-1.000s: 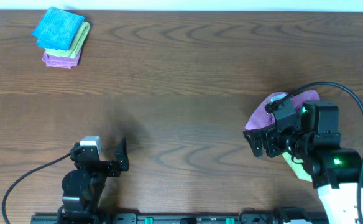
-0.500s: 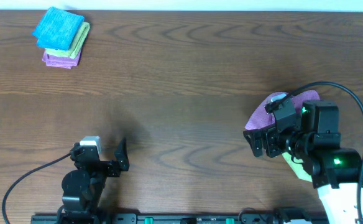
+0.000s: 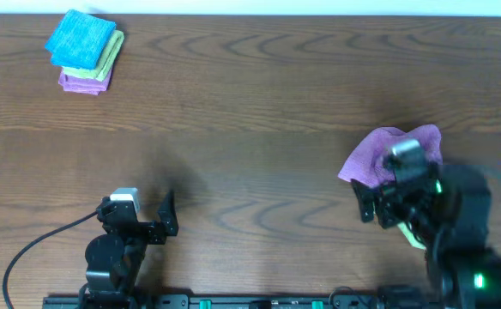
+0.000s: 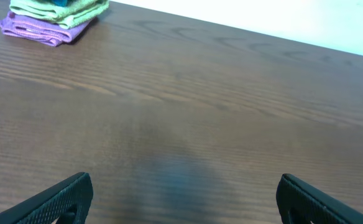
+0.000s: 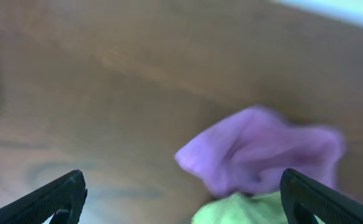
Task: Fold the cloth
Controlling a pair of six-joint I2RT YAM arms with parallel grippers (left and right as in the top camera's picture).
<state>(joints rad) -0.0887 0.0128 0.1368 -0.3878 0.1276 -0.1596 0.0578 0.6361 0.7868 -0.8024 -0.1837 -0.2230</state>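
Observation:
The sky-blue cloth [image 3: 81,39] lies folded on top of a stack at the far left corner of the table, far from both arms. In the left wrist view only a sliver of it [image 4: 60,2] shows at the top edge. My left gripper [image 3: 141,213] is open and empty near the front edge, its jaws wide apart over bare wood [image 4: 181,202]. My right gripper [image 3: 389,206] is open and empty at the front right [image 5: 181,196]. Its wrist view is blurred.
Under the blue cloth lie a folded lime-green cloth [image 3: 111,53] and a purple cloth [image 3: 81,83]. A crumpled purple cloth [image 3: 388,148] and a lime-green cloth [image 5: 243,208] lie just beyond the right gripper. The table's far edge meets a white wall.
The right arm has risen a little and shifted slightly right, uncovering more of the crumpled purple cloth. The left arm and the stack have not moved.

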